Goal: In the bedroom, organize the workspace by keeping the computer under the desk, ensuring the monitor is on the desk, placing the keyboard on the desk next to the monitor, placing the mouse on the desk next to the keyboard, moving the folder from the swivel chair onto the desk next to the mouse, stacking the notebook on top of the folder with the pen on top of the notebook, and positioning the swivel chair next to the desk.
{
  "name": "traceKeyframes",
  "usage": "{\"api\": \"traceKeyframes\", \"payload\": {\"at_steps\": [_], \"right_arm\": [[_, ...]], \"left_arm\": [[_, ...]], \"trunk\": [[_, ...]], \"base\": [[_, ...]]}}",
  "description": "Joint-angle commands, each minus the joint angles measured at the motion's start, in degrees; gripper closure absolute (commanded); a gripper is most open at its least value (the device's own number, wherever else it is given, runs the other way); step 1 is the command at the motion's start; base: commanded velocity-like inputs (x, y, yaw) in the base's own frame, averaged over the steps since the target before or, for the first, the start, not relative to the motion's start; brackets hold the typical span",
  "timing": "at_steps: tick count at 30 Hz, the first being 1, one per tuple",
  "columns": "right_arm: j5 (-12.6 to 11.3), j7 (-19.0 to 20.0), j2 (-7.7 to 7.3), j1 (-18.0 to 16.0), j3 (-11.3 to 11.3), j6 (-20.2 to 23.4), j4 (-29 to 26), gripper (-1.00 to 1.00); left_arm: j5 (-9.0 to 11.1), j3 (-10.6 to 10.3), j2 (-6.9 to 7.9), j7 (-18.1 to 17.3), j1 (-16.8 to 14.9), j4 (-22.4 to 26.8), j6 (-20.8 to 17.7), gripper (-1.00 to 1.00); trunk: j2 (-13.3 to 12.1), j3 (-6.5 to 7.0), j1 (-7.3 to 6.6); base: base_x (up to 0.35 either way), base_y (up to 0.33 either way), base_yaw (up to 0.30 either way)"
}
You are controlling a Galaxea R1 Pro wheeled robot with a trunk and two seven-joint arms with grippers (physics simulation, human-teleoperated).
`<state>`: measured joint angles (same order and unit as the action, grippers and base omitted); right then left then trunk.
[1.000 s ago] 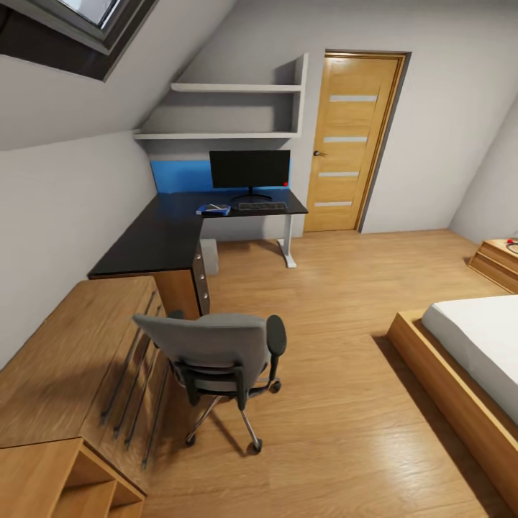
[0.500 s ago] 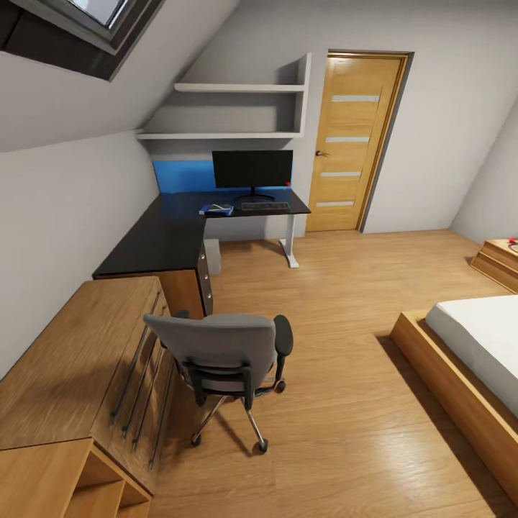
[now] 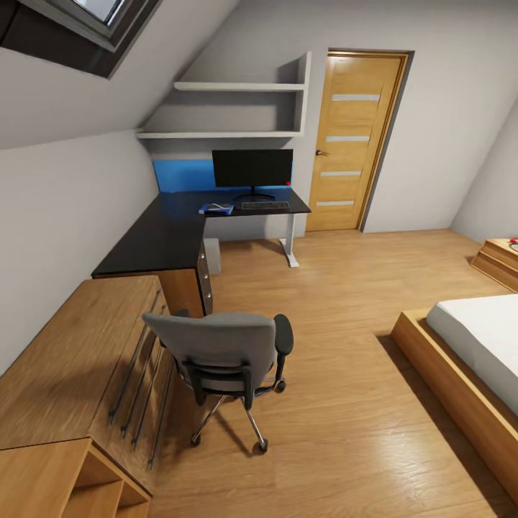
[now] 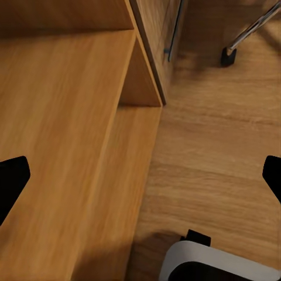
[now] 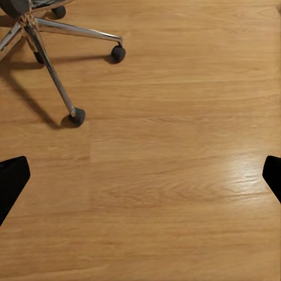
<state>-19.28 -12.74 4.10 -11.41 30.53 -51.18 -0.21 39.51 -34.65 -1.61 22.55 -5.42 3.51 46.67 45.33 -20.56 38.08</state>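
Beside the low wooden shelving (image 3: 65, 367), swivel chair (image 3: 223, 360) standing apart from desk (image 3: 173, 230); both grippers (image 4: 140, 181) (image 5: 140, 175) hanging spread, holding nothing.

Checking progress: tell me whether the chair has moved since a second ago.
No: the chair keeps its place beside the wooden cabinet; the camera shifted.

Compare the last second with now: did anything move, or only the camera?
Only the camera. The whole head view slid a little between one second ago and half a second ago, then held. The chair keeps its place beside the wooden shelving; the desk, monitor and keyboard are unchanged. Nothing was gripped or released.
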Motion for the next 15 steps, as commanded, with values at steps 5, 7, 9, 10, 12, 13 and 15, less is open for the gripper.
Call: {"api": "traceKeyframes", "payload": {"at_steps": [5,7,9,10,12,13,15], "right_arm": [[-0.2,-0.3,-0.12,-0.1,0.5,-0.1,0.0,-1.00],[-0.2,-0.3,-0.13,-0.1,0.5,-0.1,0.0,-1.00],[-0.2,-0.3,-0.14,-0.1,0.5,-0.1,0.0,-1.00],[-0.2,-0.3,-0.16,-0.1,0.5,-0.1,0.0,-1.00],[-0.2,-0.3,-0.21,-0.1,0.5,-0.1,0.0,-1.00],[-0.2,-0.3,-0.22,-0.1,0.5,-0.1,0.0,-1.00],[-0.2,-0.3,-0.23,-0.1,0.5,-0.1,0.0,-1.00]], "left_arm": [[0.0,-0.5,-0.06,0.6,0.0,0.0,0.0,-1.00],[0.0,-0.5,-0.07,0.6,0.0,0.0,0.0,-1.00],[0.0,-0.5,-0.06,0.6,0.0,0.0,0.0,-1.00],[0.0,-0.5,-0.06,0.6,0.0,0.0,0.0,-1.00],[0.0,-0.5,-0.06,0.5,0.0,0.0,-0.6,-1.00],[0.0,-0.5,-0.07,0.4,0.0,0.0,-1.5,-1.00],[0.0,-0.6,-0.11,0.4,0.0,0.0,-3.3,-1.00]], "trunk": [[2.1,-0.97,1.11],[2.9,-1.33,1.55],[3.7,-1.69,1.99],[4.1,-1.87,2.21],[4.9,-2.23,2.65],[5.3,-2.41,2.87],[6.1,-2.77,3.31]], "base": [[0.000,0.000,0.000],[0.000,0.000,0.000],[0.000,0.000,0.000],[0.000,0.000,0.000],[0.000,0.000,0.000],[0.000,0.000,0.000],[0.000,0.000,0.000]]}}
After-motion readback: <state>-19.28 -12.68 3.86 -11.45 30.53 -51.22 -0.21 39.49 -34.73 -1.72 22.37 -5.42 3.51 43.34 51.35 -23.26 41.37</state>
